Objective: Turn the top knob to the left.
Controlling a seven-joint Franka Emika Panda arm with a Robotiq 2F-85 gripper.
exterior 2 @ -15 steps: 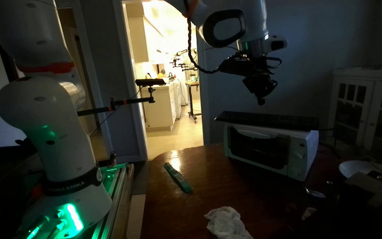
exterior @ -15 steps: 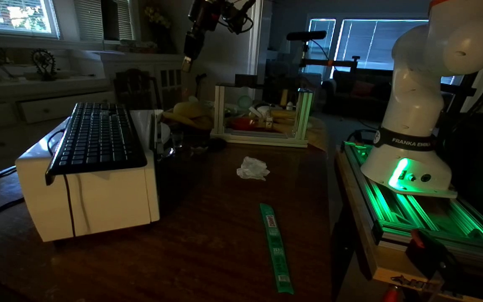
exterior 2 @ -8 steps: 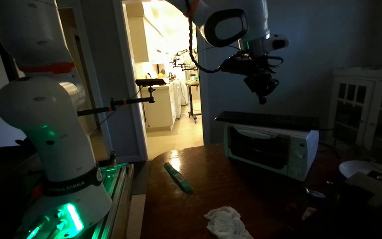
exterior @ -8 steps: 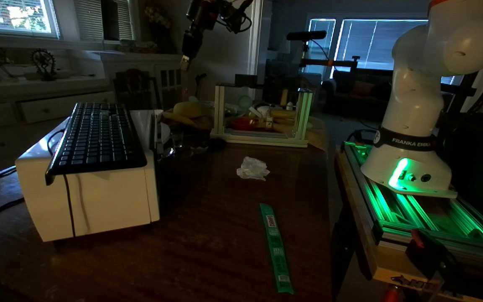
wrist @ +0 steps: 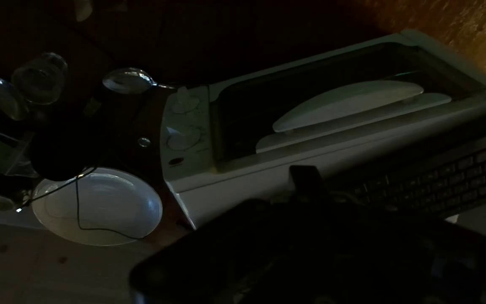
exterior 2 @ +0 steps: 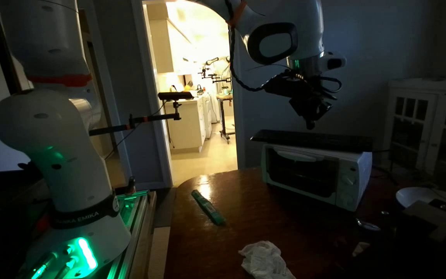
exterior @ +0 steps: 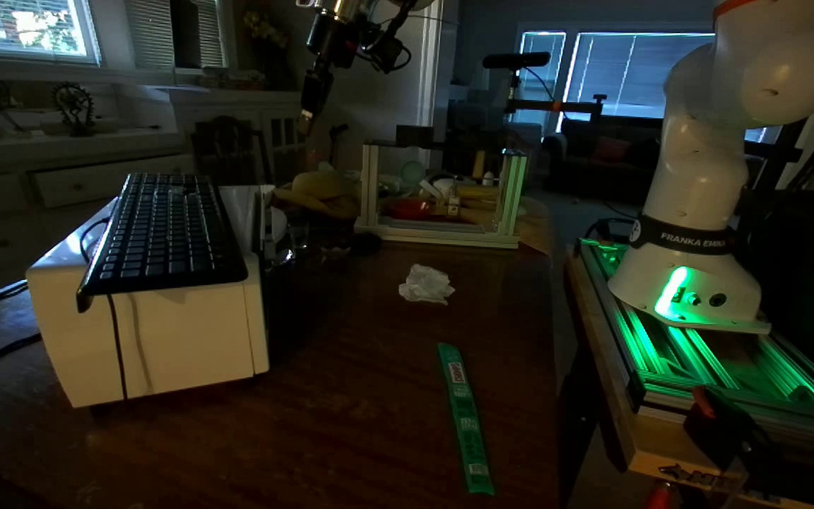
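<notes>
The white toaster oven (exterior 2: 356, 190) stands on the table with two knobs on its front panel. The top knob (wrist: 183, 138), beside a dark oval mark, also shows in an exterior view (exterior 2: 349, 179). The lower knob (wrist: 184, 102) sits below it on the panel. In an exterior view (exterior: 145, 339) the oven's white side shows, and its knobs are hidden. My gripper (exterior 2: 310, 125) is above the oven, apart from it and from the knobs. Its fingertips look closed together with nothing between them, also in an exterior view (exterior: 306, 124) and in the dark wrist view (wrist: 305, 173).
A black keyboard (exterior: 167, 233) lies on top of the oven. A white plate (wrist: 99, 207), spoons (wrist: 129, 80) and a clear glass (wrist: 40, 80) lie beside the knob end. A green packet (exterior: 467, 417) and a crumpled white bag (exterior: 427, 284) lie on the table.
The arm has come down, with my gripper lower and closer to the oven's top in both exterior views. The oven, keyboard and table items have not moved.
</notes>
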